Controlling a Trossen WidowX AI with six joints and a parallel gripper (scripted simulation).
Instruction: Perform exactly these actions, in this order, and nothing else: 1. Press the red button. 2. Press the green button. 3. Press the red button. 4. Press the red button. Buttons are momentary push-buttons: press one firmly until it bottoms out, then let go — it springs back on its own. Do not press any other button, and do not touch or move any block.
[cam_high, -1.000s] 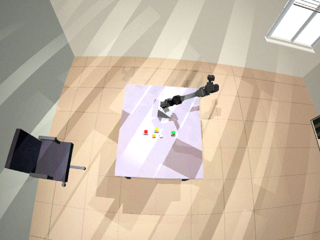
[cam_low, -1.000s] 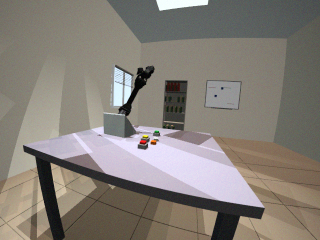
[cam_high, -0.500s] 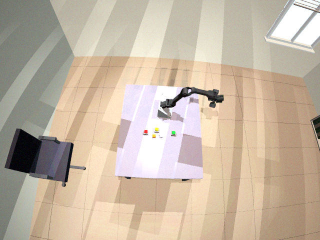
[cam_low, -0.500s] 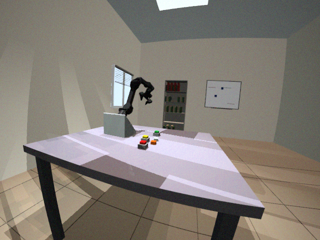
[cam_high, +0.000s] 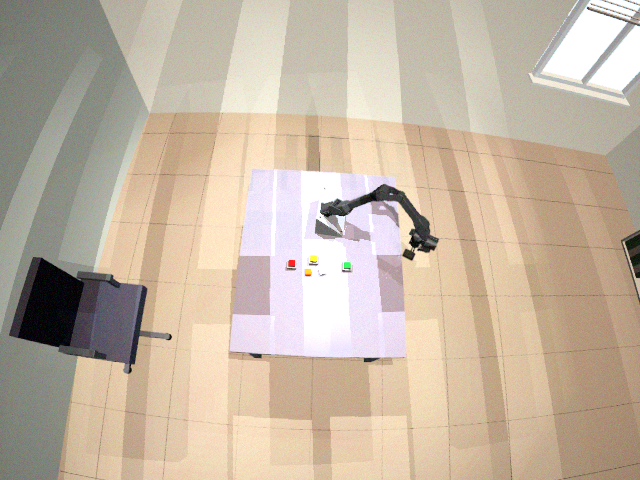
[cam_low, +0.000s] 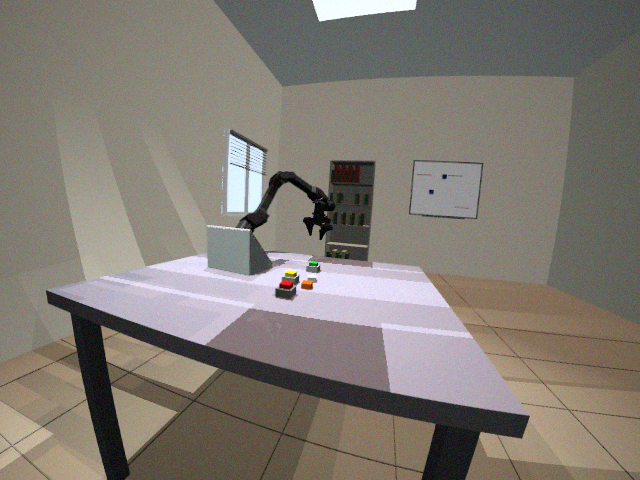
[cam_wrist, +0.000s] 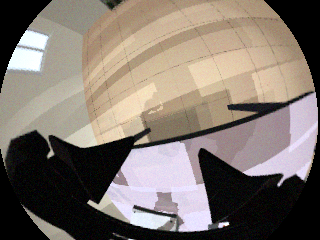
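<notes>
The red button (cam_high: 292, 263) (cam_low: 285, 284) sits on a grey base, leftmost of the group in the top view. The green button (cam_high: 347, 265) (cam_low: 313, 263) sits at the right of the group there. Both caps stand up from their bases. My gripper (cam_low: 316, 235) (cam_wrist: 166, 146) is open and empty, its fingers pointing down. It hangs high above the table, beyond the green button in the exterior view and near the table's right edge in the top view. It touches no button. Neither button can be made out clearly in the wrist view.
A yellow button (cam_high: 313, 258) (cam_low: 291, 273) stands between the red and green ones, nearer the red. An orange block (cam_high: 308, 271) (cam_low: 307, 284) and a small white block (cam_high: 322, 272) (cam_low: 311, 277) lie beside it. A grey wedge (cam_high: 328, 227) (cam_low: 228, 250) stands by the arm's base.
</notes>
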